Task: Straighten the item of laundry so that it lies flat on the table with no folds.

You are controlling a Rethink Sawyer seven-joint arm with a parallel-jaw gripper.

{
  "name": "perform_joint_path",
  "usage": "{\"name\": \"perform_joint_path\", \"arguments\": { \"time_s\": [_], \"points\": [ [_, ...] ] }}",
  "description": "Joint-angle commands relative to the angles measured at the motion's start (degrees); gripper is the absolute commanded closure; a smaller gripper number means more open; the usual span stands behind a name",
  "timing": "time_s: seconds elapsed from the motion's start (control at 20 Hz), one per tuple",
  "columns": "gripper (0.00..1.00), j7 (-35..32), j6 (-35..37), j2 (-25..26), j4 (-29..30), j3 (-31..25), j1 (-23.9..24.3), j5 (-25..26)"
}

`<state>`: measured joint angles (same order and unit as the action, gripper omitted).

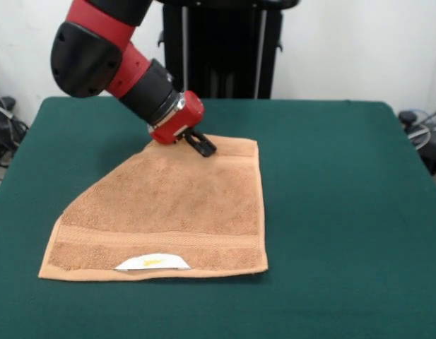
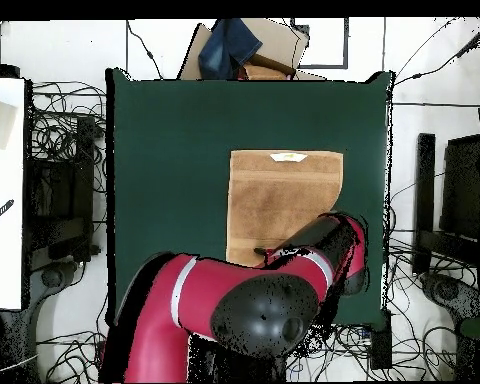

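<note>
The towel (image 1: 172,212) is lying a little left of the middle of the counter (image 1: 338,212) in the front view, a light orange-tan terry piece with a looped, nubby pile. Its shape is not showing as a full rectangle: the near edge and the right edge are running straight and hemmed, while the far left corner is missing from the outline, so that side is slanting in one long diagonal from the near left corner up to the far edge. A flatter woven band is crossing the towel just inside the near hem, and a white label (image 1: 153,263) with a yellow mark is sitting on that hem. The rest of the surface is lying smooth against the dark green, felt-like cloth of the counter.

The gripper (image 1: 202,144), black fingers on a glossy red wrist, is resting at the towel's far edge, touching or just above the cloth. The fingers are closed; whether they are pinching fabric, I cannot tell.
</note>
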<state>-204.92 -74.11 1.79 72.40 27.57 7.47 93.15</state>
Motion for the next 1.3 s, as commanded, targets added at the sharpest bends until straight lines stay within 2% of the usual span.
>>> {"name": "perform_joint_path", "arguments": {
  "time_s": [0.05, 0.5, 0.7, 1.05, 1.3],
  "points": [
    [1.00, 7.66, 5.66, 8.25, 2.08, -15.99, -4.21, -6.43],
    [1.00, 8.67, 11.29, 6.87, 4.57, -14.68, -7.07, -11.48],
    [1.00, 11.45, 18.87, 6.51, 5.63, -12.16, -10.62, -16.15],
    [1.00, 13.83, 24.15, 7.81, 4.98, -10.53, -12.56, -20.66],
    [1.00, 13.36, 22.21, 8.36, 4.35, -10.40, -12.31, -20.53]
  ]
}}
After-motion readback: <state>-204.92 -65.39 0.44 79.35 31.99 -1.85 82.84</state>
